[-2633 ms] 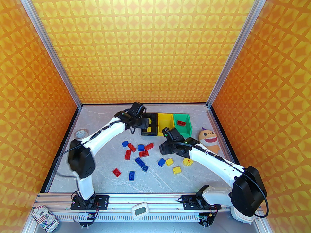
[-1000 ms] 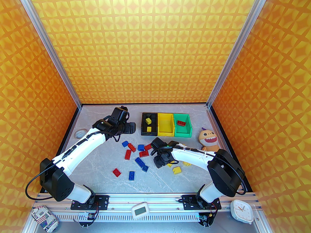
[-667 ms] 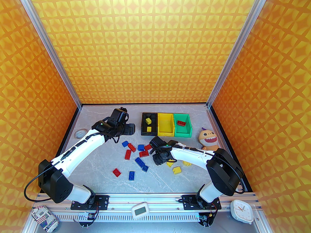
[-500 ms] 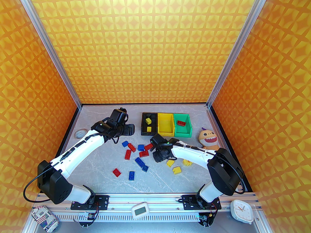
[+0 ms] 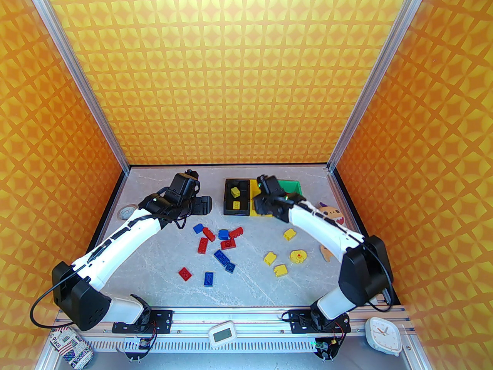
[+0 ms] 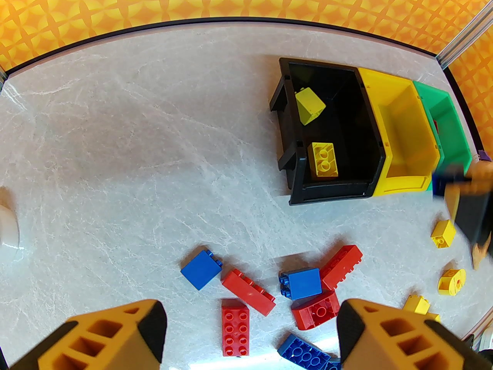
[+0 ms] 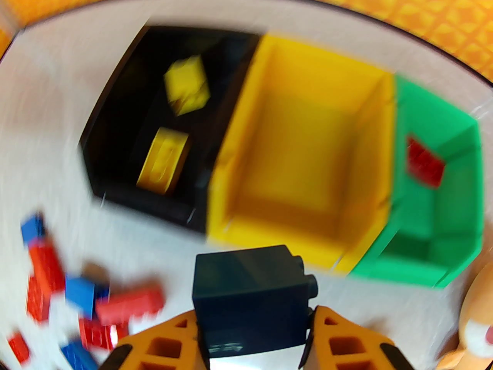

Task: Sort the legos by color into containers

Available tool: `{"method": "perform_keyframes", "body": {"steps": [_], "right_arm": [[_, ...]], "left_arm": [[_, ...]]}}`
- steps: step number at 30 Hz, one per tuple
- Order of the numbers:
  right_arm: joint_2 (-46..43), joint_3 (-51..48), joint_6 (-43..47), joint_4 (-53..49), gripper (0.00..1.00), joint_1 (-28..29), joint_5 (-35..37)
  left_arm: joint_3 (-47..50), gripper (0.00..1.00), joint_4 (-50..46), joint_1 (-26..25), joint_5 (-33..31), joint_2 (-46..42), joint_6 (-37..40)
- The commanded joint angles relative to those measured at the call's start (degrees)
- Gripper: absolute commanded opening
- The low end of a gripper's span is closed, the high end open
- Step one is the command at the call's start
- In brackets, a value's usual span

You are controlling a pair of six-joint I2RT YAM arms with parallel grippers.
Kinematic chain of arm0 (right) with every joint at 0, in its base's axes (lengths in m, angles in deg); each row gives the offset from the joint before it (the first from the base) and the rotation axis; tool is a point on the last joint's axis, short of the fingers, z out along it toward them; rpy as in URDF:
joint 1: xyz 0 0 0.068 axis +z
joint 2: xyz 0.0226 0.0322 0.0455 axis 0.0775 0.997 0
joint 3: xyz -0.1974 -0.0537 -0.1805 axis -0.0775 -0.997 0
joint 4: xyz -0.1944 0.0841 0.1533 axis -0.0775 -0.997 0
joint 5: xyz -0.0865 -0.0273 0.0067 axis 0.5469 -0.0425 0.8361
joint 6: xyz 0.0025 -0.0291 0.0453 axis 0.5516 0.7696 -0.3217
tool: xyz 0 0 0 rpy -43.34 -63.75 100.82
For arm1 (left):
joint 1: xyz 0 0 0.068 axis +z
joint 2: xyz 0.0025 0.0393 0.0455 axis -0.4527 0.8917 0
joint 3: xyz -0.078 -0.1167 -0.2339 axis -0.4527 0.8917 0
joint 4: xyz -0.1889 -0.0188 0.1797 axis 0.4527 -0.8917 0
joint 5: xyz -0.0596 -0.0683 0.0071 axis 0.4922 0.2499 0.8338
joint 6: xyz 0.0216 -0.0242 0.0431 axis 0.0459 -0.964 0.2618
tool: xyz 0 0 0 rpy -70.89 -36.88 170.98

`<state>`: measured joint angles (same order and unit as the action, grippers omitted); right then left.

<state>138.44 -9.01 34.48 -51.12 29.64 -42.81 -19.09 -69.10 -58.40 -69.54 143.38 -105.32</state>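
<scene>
- The right hand [image 7: 252, 341] is clamped on a dark blue lego [image 7: 250, 291] between its orange fingers, poised over the near wall of the yellow bin [image 7: 300, 129]. This wrist view is smeared with blur, so little detail on the bricks can be made out.
- Seen from above, the right hand [image 5: 263, 206] and its forearm cover most of the yellow bin, a corner of the green bin [image 5: 292, 185] and the middle of the orange plush monster [image 5: 333, 214].
- A red lego [image 7: 425, 162] lies in the green bin, showing as little more than a blurred patch.
- Two yellow legos [image 6: 323, 160] lie in the black bin [image 6: 331, 199], one flat and one tipped on an edge.
- The left hand [image 6: 250, 322] hangs spread wide and empty, left of the black bin, with the red and blue legos [image 6: 248, 291] on the surface [image 5: 250, 287] below it.
- The loose yellow legos [image 5: 270, 258] lie well apart from that cluster, to its right.
- A white tape roll [image 5: 126, 211] is half hidden behind the left arm and is cut off at the frame edge in the left wrist view.
- A printed can [image 5: 71, 345] at the lower left carries a word that looks like "Place".
- The digital display [image 5: 222, 334] and the white clock [image 5: 383, 332] are too small to read.
</scene>
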Motion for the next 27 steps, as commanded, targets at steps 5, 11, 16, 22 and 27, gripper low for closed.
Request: {"method": "perform_keyframes", "body": {"steps": [5, 11, 16, 22, 27], "right_arm": [[11.29, 11.29, -1.84, 1.83, 0.25, -1.56, 2.70], [15.61, 14.96, -2.93, 2.25, 0.24, -3.18, 1.46], [14.62, 14.04, -1.92, 2.63, 0.25, -3.21, 0.55], [10.66, 10.17, -0.99, 3.03, 0.26, -3.17, -0.33], [5.03, 3.50, -1.09, 3.80, 0.28, -3.15, -3.01]], "left_arm": [[0.83, 0.76, -2.03, 0.11, 0.48, -2.59, -0.76], [0.60, 0.76, -3.36, 0.11, 0.48, -4.20, -0.30], [1.00, 0.77, -3.02, 0.11, 0.50, -5.05, -0.27], [1.28, 0.77, -2.97, 0.11, 0.48, -4.20, -0.45], [3.68, 0.77, -2.90, -0.16, 0.48, -3.75, -1.25]]}}
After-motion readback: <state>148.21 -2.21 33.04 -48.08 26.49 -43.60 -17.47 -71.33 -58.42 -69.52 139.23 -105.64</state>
